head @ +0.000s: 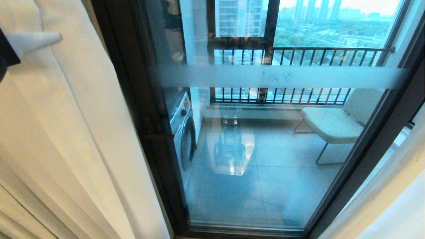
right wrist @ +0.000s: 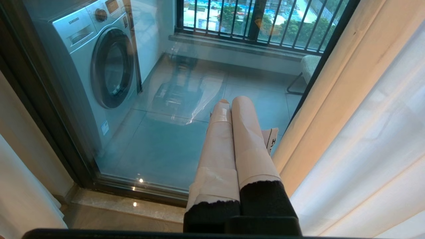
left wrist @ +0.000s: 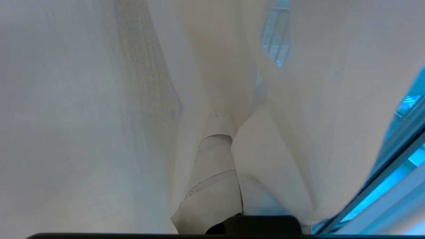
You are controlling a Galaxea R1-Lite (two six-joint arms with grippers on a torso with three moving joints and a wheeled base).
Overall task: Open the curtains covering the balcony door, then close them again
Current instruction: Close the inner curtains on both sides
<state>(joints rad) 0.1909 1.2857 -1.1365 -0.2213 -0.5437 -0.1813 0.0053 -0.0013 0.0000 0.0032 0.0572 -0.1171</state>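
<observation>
Left claw (left wrist: 220, 132) is pinched on a curtain (left wrist: 282, 149) fold, and that slick fabric around it could easily slip out mid-pull.

**Balcony with a city view out back**

Tiled balcony floor (head: 265, 186) in pale grey squares, glossy enough to throw back a bright reflection around the middle. At about 9 o'clock there's a silver front-loading washing machine (head: 183, 132) tucked against a white wall (head: 192, 39). Over at 3 o'clock sits a cream cushioned chair (head: 332, 124) on thin metal legs. Up at 12 o'clock a black-barred railing (head: 298, 56) runs across above a low ledge, and past it you get green treetops and a row of high-rise towers (head: 315, 8) under a hazy, bright sky. Daylight is cool and bluish. Indoors, a strip of stone threshold (right wrist: 126, 207) catches a couple of small light spots.
</observation>
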